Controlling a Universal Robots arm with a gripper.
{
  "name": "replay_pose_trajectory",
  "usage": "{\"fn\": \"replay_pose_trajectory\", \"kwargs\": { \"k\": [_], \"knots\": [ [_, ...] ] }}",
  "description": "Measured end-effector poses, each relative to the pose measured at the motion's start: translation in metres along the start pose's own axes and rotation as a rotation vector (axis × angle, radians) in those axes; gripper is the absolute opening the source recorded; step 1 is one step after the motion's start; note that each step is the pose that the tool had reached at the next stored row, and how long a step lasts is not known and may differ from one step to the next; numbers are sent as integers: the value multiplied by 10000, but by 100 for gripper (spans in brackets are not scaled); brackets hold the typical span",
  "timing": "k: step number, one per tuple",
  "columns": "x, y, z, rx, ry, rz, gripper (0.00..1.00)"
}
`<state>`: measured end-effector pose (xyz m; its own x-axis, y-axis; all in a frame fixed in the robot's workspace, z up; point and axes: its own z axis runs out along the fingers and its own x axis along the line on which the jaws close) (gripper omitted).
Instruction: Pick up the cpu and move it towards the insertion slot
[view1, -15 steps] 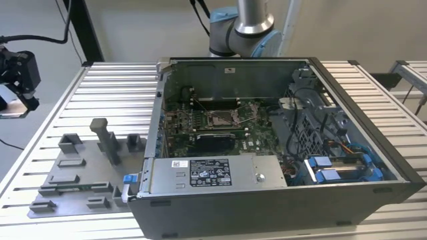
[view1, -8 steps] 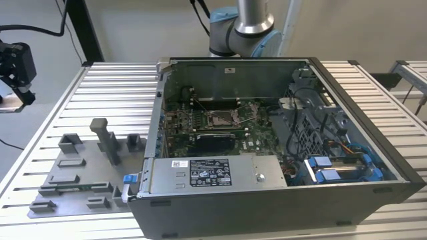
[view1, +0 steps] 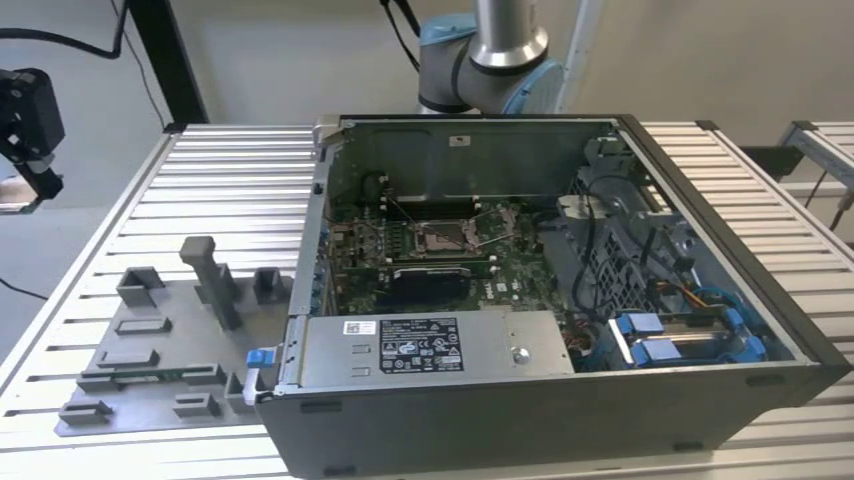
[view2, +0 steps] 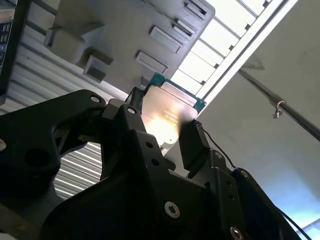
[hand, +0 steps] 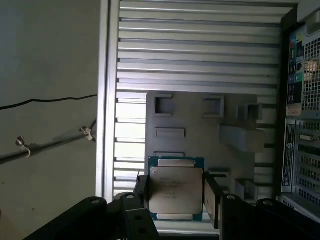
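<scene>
First wrist view: hand (hand: 177, 199) clamps cpu (hand: 176, 190); exterior view: insertion slot (view1: 441, 237) inside pc case (view1: 561, 425).

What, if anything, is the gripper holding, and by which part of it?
The gripper holds the cpu. Its jaws are shut on two opposite side edges, leaving the silvery metal top uncovered in both wrist views.

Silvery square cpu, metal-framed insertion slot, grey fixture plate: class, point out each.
silvery square cpu (hand: 176, 191): first wrist view, metal top's middle.
metal-framed insertion slot (view1: 441, 237): exterior view, brownish centre.
grey fixture plate (view1: 187, 345): exterior view, bare flat part.
</scene>
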<state>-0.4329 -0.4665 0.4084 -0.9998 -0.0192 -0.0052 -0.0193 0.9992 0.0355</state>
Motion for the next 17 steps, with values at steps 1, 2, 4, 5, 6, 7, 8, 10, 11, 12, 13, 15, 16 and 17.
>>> {"fn": "replay_pose_trajectory", "kwargs": {
  "k": [1, 2, 4, 5, 6, 7, 8, 10, 11, 12, 13, 15, 16, 17],
  "knots": [
    [0, 0, -8, 1, 1, 0, 0],
    [-1, 1, -18, 1, 2, 0, 0],
    [0, 1, -33, 1, 2, 0, 0],
    [-1, 2, -38, 0, 0, 0, 0],
    [-1, 2, -52, 1, 1, 0, 0],
    [-1, 3, -65, 1, 1, 0, 0],
    [-1, 3, -73, 1, 1, 0, 0],
    [-1, 3, -75, -1, 0, -1, 0],
    [-1, 3, -75, -1, 0, -2, 0],
    [-1, 3, -75, -1, 0, -2, 0],
    [-1, 3, -75, -1, 0, -2, 0],
    [-1, 3, -75, -1, 1, -3, 0],
    [-1, 3, -76, -1, 1, -4, 0],
    [-4, 3, -77, 0, 2, -4, 0]
  ]
}}
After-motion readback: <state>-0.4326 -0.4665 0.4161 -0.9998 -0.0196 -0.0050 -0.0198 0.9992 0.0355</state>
